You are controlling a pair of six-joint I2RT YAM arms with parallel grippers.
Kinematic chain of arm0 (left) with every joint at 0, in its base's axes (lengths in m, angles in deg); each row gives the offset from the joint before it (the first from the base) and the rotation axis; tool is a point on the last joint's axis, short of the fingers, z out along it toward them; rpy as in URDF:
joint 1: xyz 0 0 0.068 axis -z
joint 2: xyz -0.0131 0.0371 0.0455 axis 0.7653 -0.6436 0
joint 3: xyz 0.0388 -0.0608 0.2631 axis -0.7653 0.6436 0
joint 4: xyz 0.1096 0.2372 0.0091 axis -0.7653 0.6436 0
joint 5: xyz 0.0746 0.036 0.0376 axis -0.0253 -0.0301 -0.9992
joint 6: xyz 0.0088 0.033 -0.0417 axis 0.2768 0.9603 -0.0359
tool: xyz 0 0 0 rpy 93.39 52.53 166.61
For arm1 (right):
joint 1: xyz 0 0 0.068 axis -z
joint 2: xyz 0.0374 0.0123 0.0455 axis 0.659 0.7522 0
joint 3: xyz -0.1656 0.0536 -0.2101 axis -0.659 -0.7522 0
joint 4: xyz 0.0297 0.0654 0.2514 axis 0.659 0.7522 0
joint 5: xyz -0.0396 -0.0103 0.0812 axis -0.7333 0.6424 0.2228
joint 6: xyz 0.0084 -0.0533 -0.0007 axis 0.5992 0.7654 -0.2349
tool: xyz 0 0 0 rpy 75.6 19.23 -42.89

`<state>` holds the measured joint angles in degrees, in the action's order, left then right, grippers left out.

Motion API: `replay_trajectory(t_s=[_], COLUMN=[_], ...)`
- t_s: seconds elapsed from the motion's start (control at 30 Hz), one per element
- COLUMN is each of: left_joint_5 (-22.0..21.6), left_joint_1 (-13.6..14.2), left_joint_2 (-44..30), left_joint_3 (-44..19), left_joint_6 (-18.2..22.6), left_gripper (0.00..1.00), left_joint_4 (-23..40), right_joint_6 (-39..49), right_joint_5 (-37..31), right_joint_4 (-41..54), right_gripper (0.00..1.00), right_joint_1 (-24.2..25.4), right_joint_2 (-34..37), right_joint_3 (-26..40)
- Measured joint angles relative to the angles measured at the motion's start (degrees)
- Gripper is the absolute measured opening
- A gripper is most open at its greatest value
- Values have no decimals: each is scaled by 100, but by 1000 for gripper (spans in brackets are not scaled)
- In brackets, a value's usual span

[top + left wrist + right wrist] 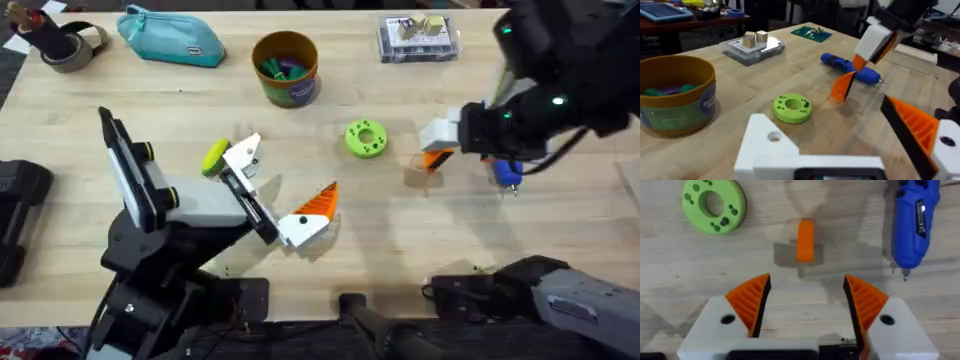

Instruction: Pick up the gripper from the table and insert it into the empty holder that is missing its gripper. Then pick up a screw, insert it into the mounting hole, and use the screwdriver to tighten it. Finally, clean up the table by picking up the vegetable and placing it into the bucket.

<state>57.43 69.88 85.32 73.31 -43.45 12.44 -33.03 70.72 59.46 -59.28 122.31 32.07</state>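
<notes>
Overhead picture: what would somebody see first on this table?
Probably the right gripper, hanging open right above the small orange-tipped gripper on the wood. Next to it lie the bright blue screwdriver and a green ring. Farther back sits the yellow bucket.

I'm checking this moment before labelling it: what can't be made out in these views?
- The gripper: from the right wrist, its orange tip shows; the white block under it is not clear.
- The screwdriver: overhead, the right arm covers most of it.
- The bucket: its contents are cut off by the left wrist view's edge and blurred.
- Screws: too small to pick out overhead.
- The left gripper: its fingers are cut off by the frame.
</notes>
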Motion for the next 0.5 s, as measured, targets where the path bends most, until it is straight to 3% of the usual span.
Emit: replay_trajectory(t_s=[0.2,0.23,0.5], left_joint_5=[0,-1,-1], left_joint_1=[0,0,0], left_joint_2=[0,0,0], left_joint_3=[0,0,0], left_joint_6=[-1,-2,-1], left_gripper=[995,995,995], left_joint_4=[0,0,0], right_joint_6=[-70,-80,73], right_joint_5=[0,-1,1], right_joint_4=[-342,-676,-901], right_gripper=[887,887,887], right_joint_1=[4,11,183], right_joint_2=[629,985,1277], right_joint_3=[-2,-2,-104])
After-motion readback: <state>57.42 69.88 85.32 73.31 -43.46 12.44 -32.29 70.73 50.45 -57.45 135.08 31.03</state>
